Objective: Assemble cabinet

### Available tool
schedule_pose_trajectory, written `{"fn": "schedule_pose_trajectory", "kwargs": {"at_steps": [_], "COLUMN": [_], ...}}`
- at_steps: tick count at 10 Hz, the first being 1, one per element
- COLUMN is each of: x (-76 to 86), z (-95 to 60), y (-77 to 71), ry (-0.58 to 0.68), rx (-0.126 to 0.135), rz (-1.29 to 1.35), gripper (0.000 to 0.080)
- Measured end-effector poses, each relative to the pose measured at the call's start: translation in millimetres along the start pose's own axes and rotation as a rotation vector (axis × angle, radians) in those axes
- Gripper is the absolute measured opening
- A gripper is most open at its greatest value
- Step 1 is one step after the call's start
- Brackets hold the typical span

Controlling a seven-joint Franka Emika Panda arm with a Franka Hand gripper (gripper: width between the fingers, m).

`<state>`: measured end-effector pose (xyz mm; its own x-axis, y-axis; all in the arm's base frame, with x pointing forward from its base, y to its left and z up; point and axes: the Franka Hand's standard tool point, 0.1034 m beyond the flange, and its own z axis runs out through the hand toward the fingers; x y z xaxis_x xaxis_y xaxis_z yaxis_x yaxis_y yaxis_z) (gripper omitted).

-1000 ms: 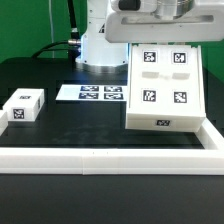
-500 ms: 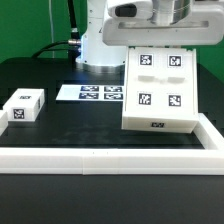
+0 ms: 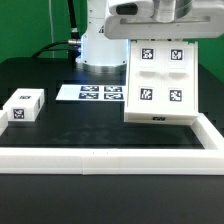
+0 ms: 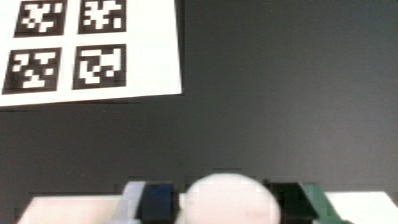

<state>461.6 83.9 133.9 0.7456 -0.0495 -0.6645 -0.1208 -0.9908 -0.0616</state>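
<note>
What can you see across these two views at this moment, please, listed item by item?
large white boxy plastic cabinet body: one, white with black-and-white square tags, at the exterior view's right, tilted, top edge at the hand.
small white tagged plastic block: one, white, at the exterior view's left, on the table.
thin flat white marker board: one, white with black tags, mid-table, between block and cabinet body.
long low white border rail: one, white, across the table, turning back at the exterior view's right.
black table: one, black, under everything.
white robot arm: one, white, on the table's far part.
hand: one, dark fingers, closed on the cabinet body's top.
</note>
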Motion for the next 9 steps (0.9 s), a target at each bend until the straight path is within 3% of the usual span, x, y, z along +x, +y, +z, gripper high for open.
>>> {"fn": "schedule_pose_trajectory", "kwargs": {"at_steps": [5, 9], "x": [-2.4, -17.9], "z": [2.7, 0.3], "y": [0.9, -1.5], "ry": [-0.017, -0.132], "rx": [0.007, 0.078], "rz": [0.010, 0.058], "gripper": [0.0225, 0.0225]}}
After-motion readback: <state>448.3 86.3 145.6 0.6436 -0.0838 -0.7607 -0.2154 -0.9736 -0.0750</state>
